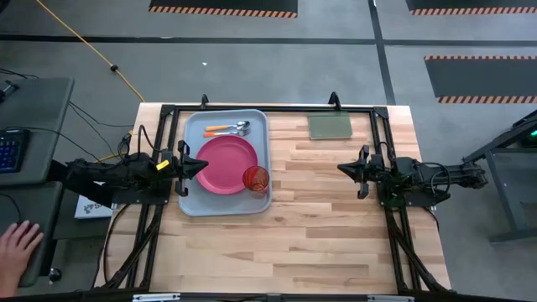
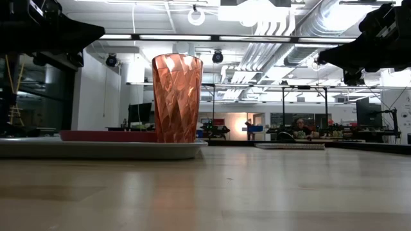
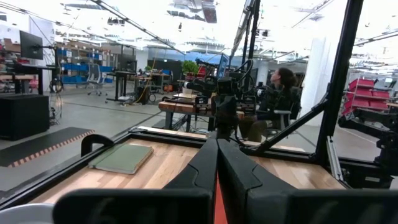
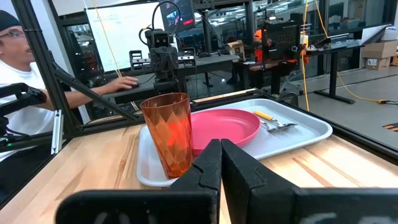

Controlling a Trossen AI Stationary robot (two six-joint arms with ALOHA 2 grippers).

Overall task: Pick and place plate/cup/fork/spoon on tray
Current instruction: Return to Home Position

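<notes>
High view: the cup (image 1: 256,179) stands upright on the tray (image 1: 192,204), at 4 o'clock of the plate (image 1: 226,164) and close against its rim. The plate lies flat near the tray's middle. The spoon (image 1: 226,127) and the fork (image 1: 223,133) lie side by side at 12 o'clock of the plate, handles toward 9 o'clock. All four items are on the tray.

Handling, as judged:
- Cup: light, thin-walled and faceted, tall for its base, so likely to tip. Take hold across the mid-wall, with moderate pressure.
- Plate: stiff and light, but low to the tray. Take hold at the raised rim.
- Fork and spoon: slim, with smooth metal ends. Take hold across the handle.

The left gripper (image 1: 205,165) hangs above the plate's 9 o'clock rim, fingers pressed together and holding nothing. The right gripper (image 1: 341,168) sits at 3 o'clock, well apart from the tray, fingers also pressed together and empty. In the low view both arms are well clear above the table (image 1: 319,235).

A flat green rectangle (image 1: 330,126) lies at 2 o'clock of the tray. A person's hand (image 1: 17,247) shows off the table at 8 o'clock.
</notes>
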